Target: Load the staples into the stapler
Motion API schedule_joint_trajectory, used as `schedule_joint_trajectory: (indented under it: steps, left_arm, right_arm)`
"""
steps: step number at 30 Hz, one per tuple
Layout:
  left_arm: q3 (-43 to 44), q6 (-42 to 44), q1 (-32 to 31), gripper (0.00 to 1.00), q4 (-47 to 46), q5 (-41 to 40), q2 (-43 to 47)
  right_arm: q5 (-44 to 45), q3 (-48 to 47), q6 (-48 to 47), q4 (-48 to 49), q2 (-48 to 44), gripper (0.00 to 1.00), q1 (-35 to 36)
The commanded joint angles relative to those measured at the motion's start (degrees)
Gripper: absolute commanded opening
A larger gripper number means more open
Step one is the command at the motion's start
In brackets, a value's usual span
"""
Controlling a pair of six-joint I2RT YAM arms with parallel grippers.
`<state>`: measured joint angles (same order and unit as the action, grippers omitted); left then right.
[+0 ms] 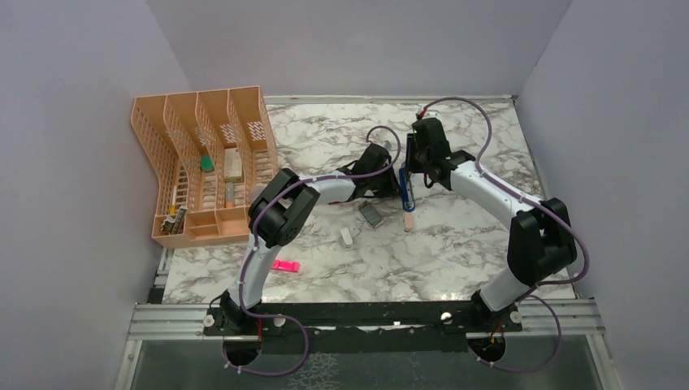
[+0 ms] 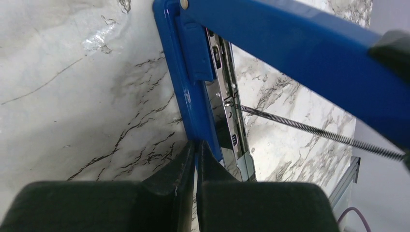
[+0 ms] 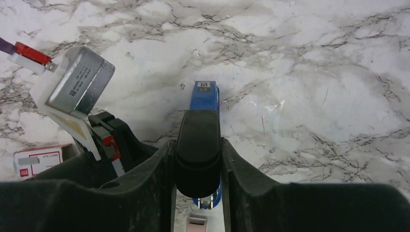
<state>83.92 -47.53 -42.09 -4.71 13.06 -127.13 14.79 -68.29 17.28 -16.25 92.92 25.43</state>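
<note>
Right gripper (image 3: 197,147) clamped on black end of stapler (image 3: 204,96) lid. Lid swung up, magazine and spring bared. Left gripper (image 2: 196,150) all but closed at blue side wall; can't tell if I'm pinching it. Staples (image 1: 371,214) lie near left gripper, on base side. My read: strip light, brittle, slick; pinch long sides gently.

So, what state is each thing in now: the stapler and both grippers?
stapler: open, blue cover lifted, feed channel exposed
spring: stretched from channel to cover
left gripper: shut, tips at the stapler's blue side
right gripper: shut on the stapler's black end
</note>
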Motion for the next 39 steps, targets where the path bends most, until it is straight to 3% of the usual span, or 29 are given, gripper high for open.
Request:
schedule_joint_trajectory:
  steps: [1,15,27,32,39]
  left_arm:
    - [-1.2,2.7,0.3,0.05,5.9,-7.3,-4.6]
    - [-1.3,2.8,0.4,0.05,5.3,-6.9,-5.5]
    - [-1.5,2.8,0.3,0.05,3.4,-5.5,-4.0]
    - [-2.1,4.0,0.4,0.11,2.9,-4.5,-1.0]
    - [-1.9,6.1,0.6,0.28,4.6,-4.0,3.8]
  right_arm:
    - [-6.2,3.2,6.0,-0.8,-1.5,0.28,1.2]
    - [-5.3,8.4,8.1,-1.2,-2.6,0.28,2.4]
    - [0.8,15.2,12.0,0.4,-0.7,0.28,5.6]
    - [0.9,13.4,13.1,-0.8,0.3,0.35,5.6]
    - [1.4,9.9,14.0,-5.8,-2.6,0.52,5.6]
